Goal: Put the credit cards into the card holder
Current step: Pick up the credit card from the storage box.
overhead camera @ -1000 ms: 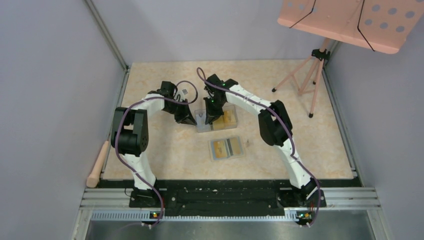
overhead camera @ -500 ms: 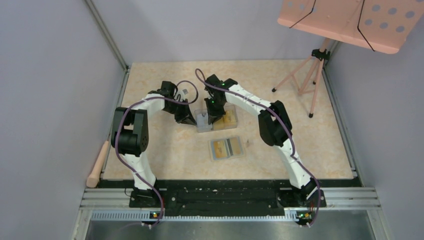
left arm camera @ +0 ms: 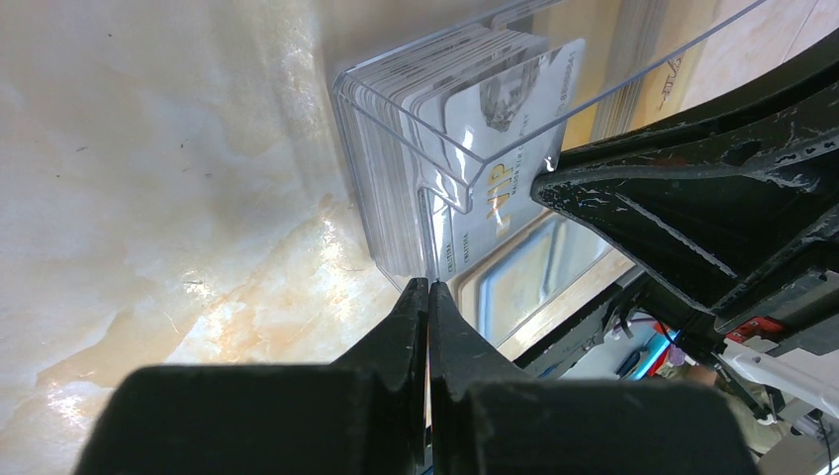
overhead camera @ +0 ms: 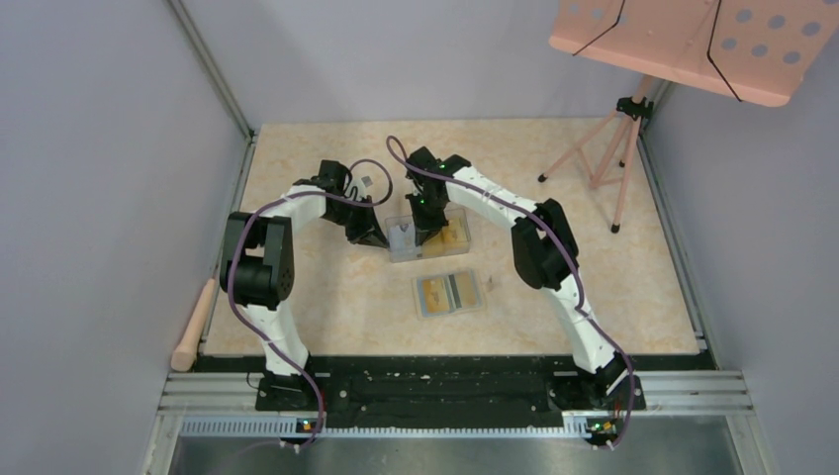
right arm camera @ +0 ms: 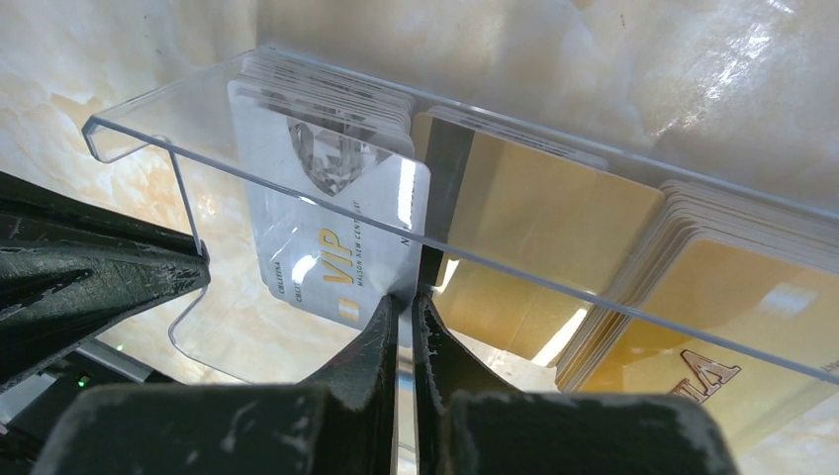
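Hardly any change is seen against the earlier frames: both arms are found where they were, with only a slight shift at the right wrist.

A beige marbled tabletop (overhead camera: 326, 297) is enclosed by plain grey walls (overhead camera: 99, 148) with metal frame posts, and a black strip with rails runs along its near edge. At the far right corner a pink perforated music stand (overhead camera: 693, 40) is set on a tripod. A wooden handle (overhead camera: 193, 325) is lodged off the table's left edge.

Near the middle of the table lies one clear plastic box (overhead camera: 398, 251). It is filled with the credit cards (right arm camera: 554, 228), stood on edge in three groups: one fronted by a silver-white card, two golden. The single cards cannot be counted. Nearer the bases, apart from the box, the one card holder (overhead camera: 450, 293) lies open and flat, with a golden card showing in its left half. A small dark bit beside it cannot be identified.

Two arms are counted. The left gripper (left arm camera: 427, 289) is closed on nothing, its tips set against the box's left end. The right gripper (right arm camera: 406, 305) is lowered into the box with its jaws closed between the silver-white group and the first golden group. Whether a card edge is pinched cannot be told.
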Robot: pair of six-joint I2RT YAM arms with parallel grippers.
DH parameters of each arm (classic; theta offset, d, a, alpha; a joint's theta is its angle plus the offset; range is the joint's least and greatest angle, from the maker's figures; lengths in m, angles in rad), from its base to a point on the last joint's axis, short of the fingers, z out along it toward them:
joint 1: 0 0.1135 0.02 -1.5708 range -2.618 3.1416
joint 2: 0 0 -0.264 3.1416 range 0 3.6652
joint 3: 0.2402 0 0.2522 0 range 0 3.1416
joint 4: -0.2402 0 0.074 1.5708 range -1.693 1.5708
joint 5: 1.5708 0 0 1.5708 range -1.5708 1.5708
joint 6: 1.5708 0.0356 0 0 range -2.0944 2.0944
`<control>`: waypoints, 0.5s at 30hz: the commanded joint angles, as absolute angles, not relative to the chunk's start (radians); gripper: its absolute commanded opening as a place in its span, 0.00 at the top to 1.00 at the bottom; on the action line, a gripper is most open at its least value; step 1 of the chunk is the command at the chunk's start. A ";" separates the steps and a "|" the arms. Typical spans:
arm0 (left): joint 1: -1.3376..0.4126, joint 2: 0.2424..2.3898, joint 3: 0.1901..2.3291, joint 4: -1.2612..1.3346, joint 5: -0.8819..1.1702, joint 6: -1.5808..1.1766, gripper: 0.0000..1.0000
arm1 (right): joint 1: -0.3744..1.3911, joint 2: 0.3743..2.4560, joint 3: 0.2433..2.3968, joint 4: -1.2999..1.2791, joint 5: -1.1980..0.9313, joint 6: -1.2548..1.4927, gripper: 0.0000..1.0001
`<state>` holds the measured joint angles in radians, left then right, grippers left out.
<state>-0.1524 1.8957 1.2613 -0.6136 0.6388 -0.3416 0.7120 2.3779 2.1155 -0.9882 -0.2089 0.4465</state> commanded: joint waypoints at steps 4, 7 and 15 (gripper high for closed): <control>-0.190 1.942 1.253 -0.626 0.582 -0.308 1.00 | 0.719 2.319 2.133 -0.992 -0.210 0.444 1.00; -0.190 1.932 1.253 -0.628 0.572 -0.307 1.00 | 0.716 2.288 2.129 -0.973 -0.232 0.463 1.00; -0.190 1.935 1.257 -0.630 0.569 -0.305 1.00 | 0.715 2.280 2.111 -0.927 -0.337 0.495 1.00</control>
<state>-0.1543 1.8957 1.2644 -0.6182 0.6338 -0.3405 0.7116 2.3367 2.1151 -0.9707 -0.2806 0.4728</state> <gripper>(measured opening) 0.009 0.011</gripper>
